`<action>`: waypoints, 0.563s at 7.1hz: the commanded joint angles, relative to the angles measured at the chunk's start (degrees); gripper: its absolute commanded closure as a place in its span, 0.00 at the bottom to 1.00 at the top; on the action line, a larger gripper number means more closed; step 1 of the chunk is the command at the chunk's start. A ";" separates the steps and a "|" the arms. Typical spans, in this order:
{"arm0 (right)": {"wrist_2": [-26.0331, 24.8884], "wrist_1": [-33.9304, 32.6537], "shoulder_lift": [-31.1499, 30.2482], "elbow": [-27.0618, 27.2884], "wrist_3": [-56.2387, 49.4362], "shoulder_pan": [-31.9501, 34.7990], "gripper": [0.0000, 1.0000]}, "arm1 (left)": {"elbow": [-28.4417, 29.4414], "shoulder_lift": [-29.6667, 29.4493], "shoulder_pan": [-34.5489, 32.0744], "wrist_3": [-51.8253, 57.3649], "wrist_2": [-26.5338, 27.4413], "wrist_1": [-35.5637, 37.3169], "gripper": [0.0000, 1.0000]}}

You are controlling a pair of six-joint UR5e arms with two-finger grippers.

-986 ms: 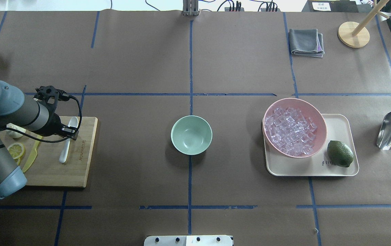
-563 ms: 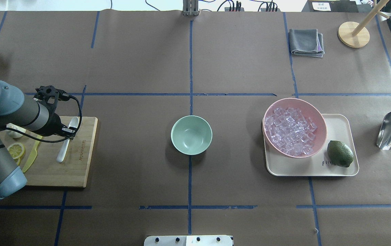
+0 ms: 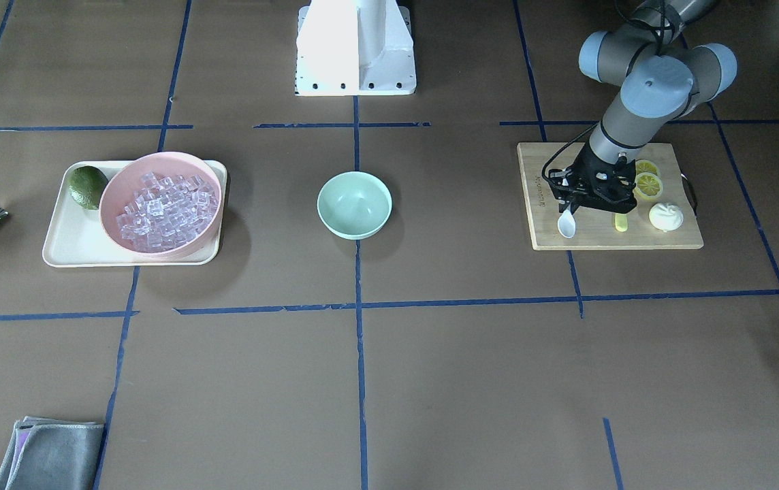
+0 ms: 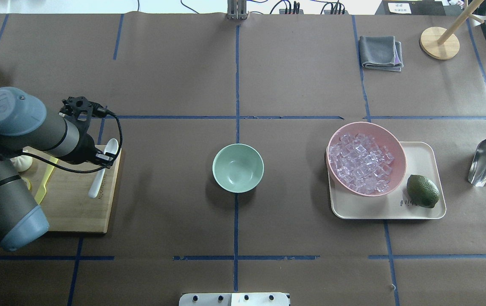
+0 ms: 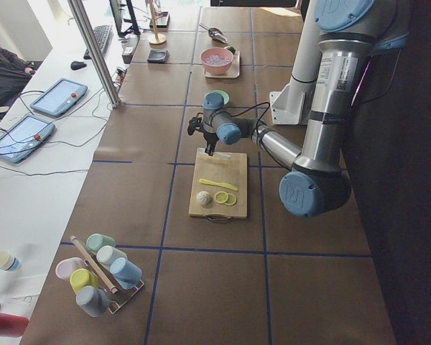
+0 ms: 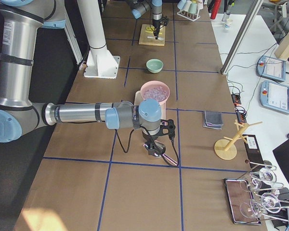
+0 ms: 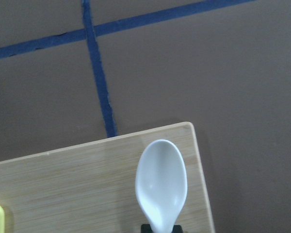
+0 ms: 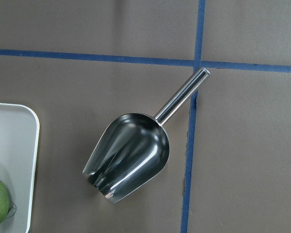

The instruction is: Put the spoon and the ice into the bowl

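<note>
**Step in hand: carrying the spoon to the bowl.** At the left of the overhead view the left gripper (image 4: 102, 162) stood closed on the handle of the spoon (image 4: 96, 183), near its scoop end, over the right-hand edge of the cutting board (image 4: 69, 212). The left wrist view showed the scoop just inside the board's corner. The bowl (image 4: 238, 168) sat empty at the centre of the frame, well apart from the spoon. The ice (image 4: 360, 163) lay heaped in the pink bowl (image 4: 366, 124) on the tray (image 4: 423, 161) at the right. The right gripper appeared only in the side view from the robot's right, above the metal scoop (image 8: 128, 155) — whether it was open or closed could not be told. To do this step well, the arm would probably need to raise the spoon clear of the board and carry it level toward frame centre. It should lower the scoop inside the rim before letting go — a slim handle pinched near one end may swivel, so a slow carry seemed wise.
</note>
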 commanded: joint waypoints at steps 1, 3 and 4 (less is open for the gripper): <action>0.00 0.00 0.02 -0.05 -0.17 0.00 0.00 | 1.04 -10.75 5.56 -0.51 0.25 2.09 1.00; 0.00 0.00 -0.06 -0.05 -0.08 0.00 0.00 | 4.02 -18.06 7.69 -0.95 0.25 4.88 1.00; 0.09 0.00 -0.06 -0.05 -0.08 0.00 0.00 | 7.35 -22.88 8.21 -2.69 0.25 6.81 1.00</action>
